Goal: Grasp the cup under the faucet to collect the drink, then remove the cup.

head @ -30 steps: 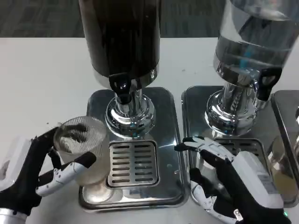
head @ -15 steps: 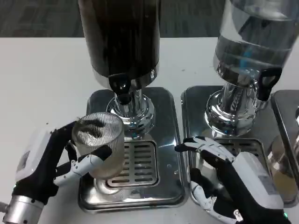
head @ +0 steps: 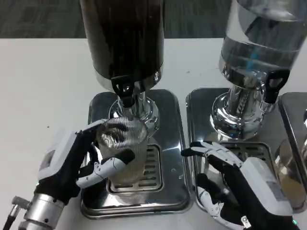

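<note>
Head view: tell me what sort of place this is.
Likely a self-serve drinks station: a dark drink dispenser and a clear dispenser stand on steel drip trays on a white table, while the left hand holds a ribbed cup.

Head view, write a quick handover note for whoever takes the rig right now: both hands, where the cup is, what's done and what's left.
Left robot hand: grips the ribbed clear cup, which looks empty.
Right robot hand: open, holding nothing, over the front of the clear dispenser's tray.
Cup: over the drain grate of the dark dispenser, roughly below its black faucet.
Done: cup grasped and brought under the faucet.
Left: open the faucet, collect the drink, then remove the cup.
</note>
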